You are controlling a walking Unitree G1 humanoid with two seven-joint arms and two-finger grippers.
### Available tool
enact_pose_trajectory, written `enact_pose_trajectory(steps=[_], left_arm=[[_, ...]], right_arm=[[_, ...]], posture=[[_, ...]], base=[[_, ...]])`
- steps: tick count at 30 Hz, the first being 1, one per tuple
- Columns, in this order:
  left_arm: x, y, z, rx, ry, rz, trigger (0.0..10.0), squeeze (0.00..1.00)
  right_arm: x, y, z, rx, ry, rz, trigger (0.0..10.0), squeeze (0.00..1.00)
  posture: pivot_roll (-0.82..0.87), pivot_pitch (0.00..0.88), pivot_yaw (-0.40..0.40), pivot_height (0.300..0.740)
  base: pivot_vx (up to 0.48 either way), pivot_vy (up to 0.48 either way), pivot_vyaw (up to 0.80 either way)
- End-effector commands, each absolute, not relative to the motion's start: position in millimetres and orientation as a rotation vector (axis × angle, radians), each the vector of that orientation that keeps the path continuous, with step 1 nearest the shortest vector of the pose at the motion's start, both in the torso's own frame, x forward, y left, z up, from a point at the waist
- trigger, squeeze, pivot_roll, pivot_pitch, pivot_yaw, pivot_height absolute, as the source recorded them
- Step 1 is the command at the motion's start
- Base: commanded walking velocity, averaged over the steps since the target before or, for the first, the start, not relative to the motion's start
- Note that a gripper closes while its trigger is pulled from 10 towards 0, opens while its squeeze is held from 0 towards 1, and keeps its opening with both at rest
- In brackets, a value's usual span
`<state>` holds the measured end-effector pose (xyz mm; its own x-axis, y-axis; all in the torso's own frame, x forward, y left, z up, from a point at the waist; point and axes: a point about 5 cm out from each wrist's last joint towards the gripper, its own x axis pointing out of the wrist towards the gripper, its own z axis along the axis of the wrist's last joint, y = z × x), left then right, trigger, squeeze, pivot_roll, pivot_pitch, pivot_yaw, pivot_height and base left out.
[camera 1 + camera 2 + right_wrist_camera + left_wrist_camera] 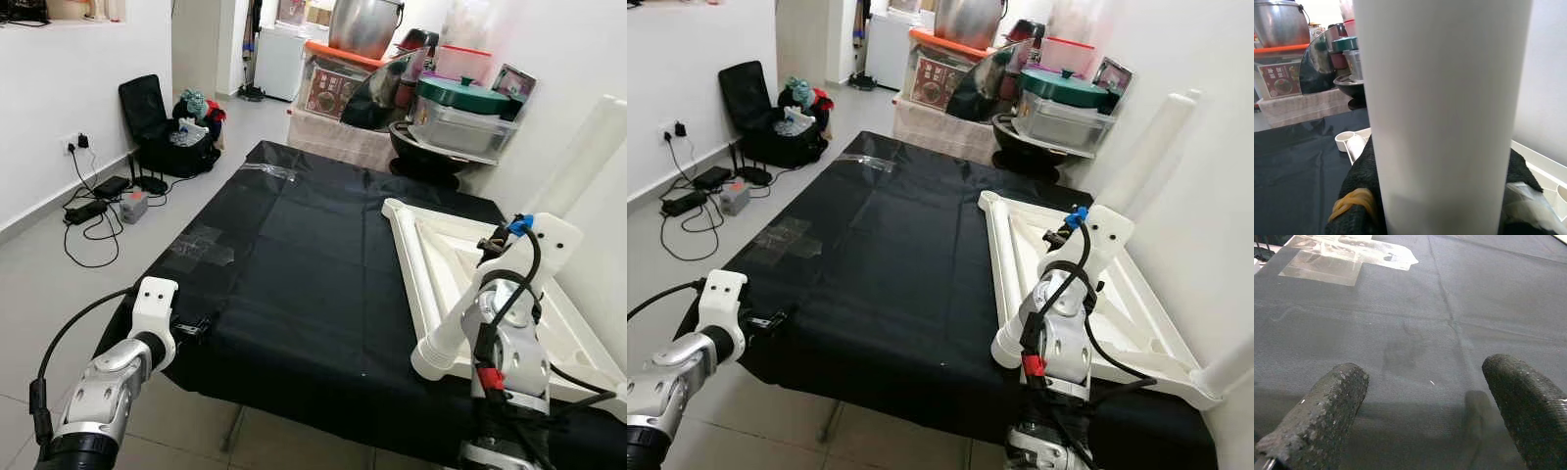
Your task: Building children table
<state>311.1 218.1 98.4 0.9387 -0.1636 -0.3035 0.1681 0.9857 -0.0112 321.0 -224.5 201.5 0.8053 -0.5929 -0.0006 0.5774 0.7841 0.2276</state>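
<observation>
My right gripper [1442,205] pinches the long white plastic table leg [460,318] over the upturned white tabletop [441,259]; I'd align its end squarely with a corner socket. Left gripper [1425,406] spread, idle.

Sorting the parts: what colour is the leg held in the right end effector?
White; the leg shows best in the right wrist view.

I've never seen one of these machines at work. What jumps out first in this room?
The big black-covered table dominates the view, with an upside-down white children's table top lying on its right side. The right claw grips a thick white table leg, held at a slant near that top. The left claw rests open on the cloth at the table's near-left edge.
</observation>
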Motion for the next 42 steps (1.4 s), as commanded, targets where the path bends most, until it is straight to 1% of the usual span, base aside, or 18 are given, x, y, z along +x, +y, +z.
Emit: enact_pose_trajectory(steps=[1, 2, 6, 8, 9, 10, 11, 15, 16, 17, 19, 21, 22, 26, 37, 38, 41, 42], left_arm=[[308.1, 212.8, 91.6, 0.009, 0.337, -0.182, 10.0, 0.00], [308.5, 213.5, 91.9, 0.009, 0.338, -0.180, 10.0, 0.00], [309.5, 214.3, 92.6, 0.011, 0.337, -0.179, 10.0, 0.00], [309.8, 214.6, 92.8, 0.013, 0.336, -0.181, 10.0, 0.00], [309.8, 214.6, 92.8, 0.013, 0.336, -0.181, 10.0, 0.00], [310.0, 214.7, 92.9, 0.013, 0.335, -0.181, 10.0, 0.00], [310.3, 214.9, 93.1, 0.015, 0.335, -0.182, 10.0, 0.00], [310.9, 215.5, 93.7, 0.017, 0.333, -0.182, 10.0, 0.00], [311.4, 215.8, 94.3, 0.018, 0.332, -0.183, 10.0, 0.00], [311.9, 216.0, 94.8, 0.019, 0.331, -0.183, 10.0, 0.00], [312.4, 216.5, 95.6, 0.021, 0.329, -0.184, 10.0, 0.00], [313.5, 217.6, 97.2, 0.026, 0.324, -0.187, 10.0, 0.00], [313.5, 217.6, 97.2, 0.026, 0.324, -0.187, 10.0, 0.00], [315.4, 218.5, 98.9, 0.031, 0.319, -0.192, 10.0, 0.00], [316.4, 217.3, 100.6, 0.031, 0.311, -0.200, 10.0, 0.00], [316.1, 218.0, 101.5, 0.034, 0.307, -0.200, 10.0, 0.00], [315.9, 218.5, 101.7, 0.035, 0.307, -0.200, 10.0, 0.00], [315.6, 219.7, 101.9, 0.035, 0.306, -0.197, 10.0, 0.00]], right_arm=[[310.3, -243.4, 161.6, 0.267, 0.095, -0.727, 7.2, 0.00], [312.8, -239.6, 164.7, 0.279, 0.078, -0.688, 10.0, 0.00], [317.3, -235.5, 174.3, 0.267, 0.032, -0.609, 10.0, 0.00], [317.6, -238.5, 182.3, 0.243, -0.009, -0.596, 10.0, 0.18], [317.6, -238.5, 182.3, 0.243, -0.009, -0.596, 10.0, 0.18], [317.7, -240.0, 185.3, 0.231, -0.021, -0.593, 10.0, 0.68], [318.0, -242.4, 189.2, 0.223, -0.038, -0.578, 10.0, 0.99], [319.9, -244.8, 195.2, 0.214, -0.056, -0.525, 10.0, 0.97], [322.3, -244.9, 199.6, 0.208, -0.070, -0.467, 10.0, 0.87], [324.6, -244.5, 203.5, 0.205, -0.082, -0.407, 10.0, 0.00], [327.6, -244.6, 209.9, 0.197, -0.106, -0.315, 10.0, 0.00], [330.9, -244.9, 224.0, 0.183, -0.166, -0.103, 10.0, 0.00], [330.9, -244.9, 224.0, 0.183, -0.166, -0.103, 10.0, 0.00], [331.3, -255.3, 232.7, 0.062, -0.157, 0.281, 10.0, 0.00], [339.7, -252.6, 224.4, 0.047, -0.064, 0.456, 10.0, 0.00], [347.9, -249.8, 220.4, 0.055, -0.036, 0.472, 3.0, 0.00], [350.0, -250.1, 220.2, 0.056, -0.038, 0.471, 3.0, 0.00], [352.2, -251.2, 222.1, 0.065, -0.050, 0.452, 0.0, 0.00]], posture=[[0.10, 0.000, -0.167, 0.740], [0.10, 0.000, -0.166, 0.740], [0.10, 0.000, -0.164, 0.740], [0.09, 0.000, -0.159, 0.740], [0.09, 0.000, -0.159, 0.740], [0.09, 0.000, -0.159, 0.740], [0.09, 0.000, -0.157, 0.740], [0.09, 0.000, -0.154, 0.740], [0.09, 0.000, -0.153, 0.740], [0.09, 0.000, -0.153, 0.740], [0.09, 0.000, -0.149, 0.740], [0.10, 0.000, -0.148, 0.740], [0.10, 0.000, -0.148, 0.740], [0.10, 0.000, -0.144, 0.740], [0.11, 0.000, -0.152, 0.740], [0.13, 0.000, -0.158, 0.740], [0.13, 0.000, -0.158, 0.740], [0.13, 0.000, -0.160, 0.740]], base=[[0.000, 0.000, 0.00], [0.000, 0.000, 0.00], [0.000, 0.000, 0.00], [0.000, 0.000, 0.00], [0.000, 0.000, 0.00], [0.000, 0.000, 0.00], [0.000, 0.000, 0.00], [0.000, 0.000, 0.00], [0.000, 0.000, 0.00], [0.000, 0.000, 0.00], [0.000, 0.000, 0.00], [0.000, 0.000, 0.00], [0.000, 0.000, 0.00], [0.000, 0.000, 0.00], [0.000, 0.000, 0.00], [0.000, 0.000, 0.00], [0.000, 0.000, 0.00], [0.000, 0.000, 0.00]])
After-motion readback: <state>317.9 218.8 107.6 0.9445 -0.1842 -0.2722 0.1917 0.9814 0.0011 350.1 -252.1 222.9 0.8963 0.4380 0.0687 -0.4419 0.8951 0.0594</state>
